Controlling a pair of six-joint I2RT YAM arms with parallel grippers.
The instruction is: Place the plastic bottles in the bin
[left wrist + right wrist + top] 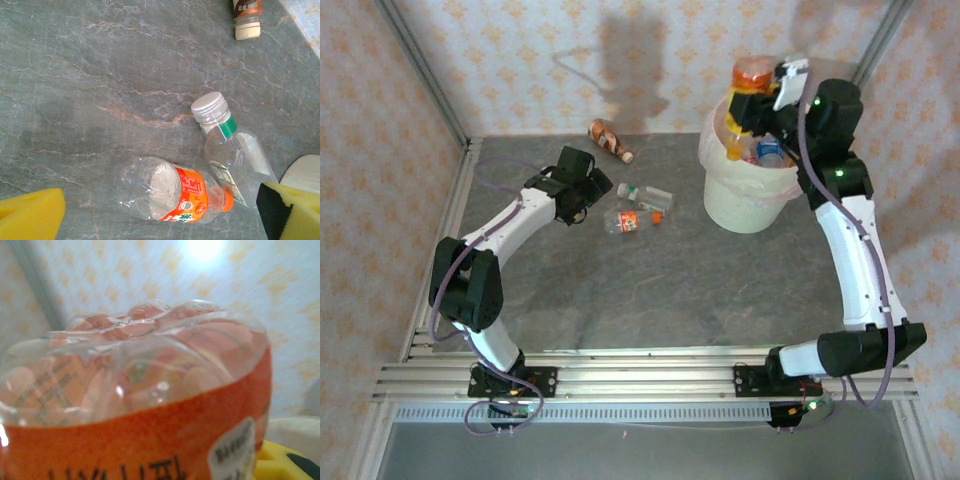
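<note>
Above bin (745, 205), orange-labelled bottle (755, 72), firmly gripped

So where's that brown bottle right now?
Top view: the brown bottle lies at the far edge of the table, left of the bin, beyond the green-labelled bottle.

Bare near table (650, 300), bin (745, 205) far right
</note>
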